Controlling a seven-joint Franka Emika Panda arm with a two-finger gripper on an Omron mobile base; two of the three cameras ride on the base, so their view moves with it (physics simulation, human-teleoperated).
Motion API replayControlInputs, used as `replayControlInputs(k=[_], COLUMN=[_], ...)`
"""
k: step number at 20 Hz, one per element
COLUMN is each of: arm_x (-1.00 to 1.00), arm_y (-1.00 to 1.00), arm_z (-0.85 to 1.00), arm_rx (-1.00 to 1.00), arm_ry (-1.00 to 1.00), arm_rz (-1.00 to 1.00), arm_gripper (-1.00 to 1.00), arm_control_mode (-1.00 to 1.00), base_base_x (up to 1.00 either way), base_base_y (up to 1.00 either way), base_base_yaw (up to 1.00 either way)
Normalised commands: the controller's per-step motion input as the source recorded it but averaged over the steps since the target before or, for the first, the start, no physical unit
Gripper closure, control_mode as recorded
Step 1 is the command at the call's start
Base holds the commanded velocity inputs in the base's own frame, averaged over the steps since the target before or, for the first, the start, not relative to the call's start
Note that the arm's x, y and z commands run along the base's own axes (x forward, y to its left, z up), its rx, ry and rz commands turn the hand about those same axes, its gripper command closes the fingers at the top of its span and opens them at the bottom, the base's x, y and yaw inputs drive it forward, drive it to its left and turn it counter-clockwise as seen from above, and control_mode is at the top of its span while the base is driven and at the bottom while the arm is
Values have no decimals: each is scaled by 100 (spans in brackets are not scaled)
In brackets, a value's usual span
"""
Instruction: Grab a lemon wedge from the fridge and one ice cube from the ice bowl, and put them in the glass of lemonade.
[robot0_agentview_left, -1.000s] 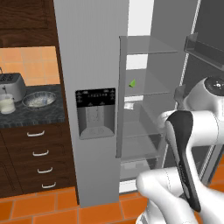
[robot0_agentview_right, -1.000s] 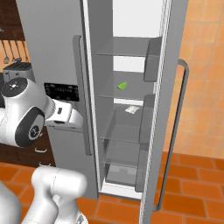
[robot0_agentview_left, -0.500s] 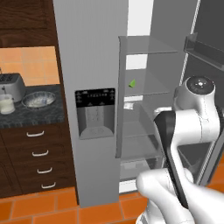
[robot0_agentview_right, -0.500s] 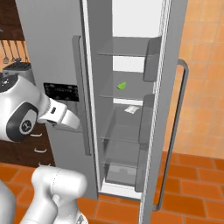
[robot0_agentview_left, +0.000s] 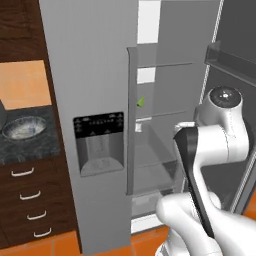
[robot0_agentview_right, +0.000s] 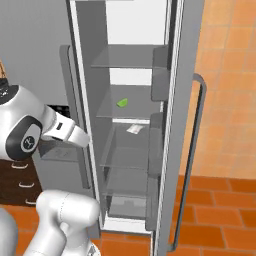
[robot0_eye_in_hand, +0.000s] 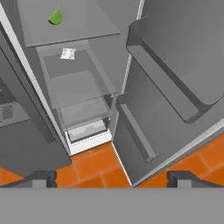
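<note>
The gripper (robot0_eye_in_hand: 111, 179) is seen at the bottom of the hand view, its two dark fingertips (robot0_eye_in_hand: 39, 178) set wide apart with nothing between them, released over the orange floor (robot0_eye_in_hand: 94, 164) in front of the fridge (robot0_agentview_left: 95, 75). In the left base view the arm (robot0_agentview_left: 210, 145) is seen at lower right, before the open fridge compartment. The lemon wedge (robot0_agentview_right: 122, 102) is seen lying on a middle shelf (robot0_agentview_right: 135, 107) near the centre of the right base view, and at upper left in the hand view. The ice bowl (robot0_agentview_left: 22, 127) is seen on the dark counter (robot0_agentview_left: 30, 147) at the left edge of the left base view.
</note>
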Motion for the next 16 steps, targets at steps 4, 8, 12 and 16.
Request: replayControlInputs(k=[4,8,12,16], arm_x=[0,0,0,0], arm_y=[0,0,0,0], arm_z=[0,0,0,0], arm_rx=[0,0,0,0], arm_ry=[0,0,0,0], arm_rz=[0,0,0,0], arm_gripper=[-100,-100,-100,-100], arm_control_mode=[100,100,100,100], base_base_x=[85,84,26,34], base_base_y=[0,-6,-19,-25], base_base_yaw=[-20,-12,5,27])
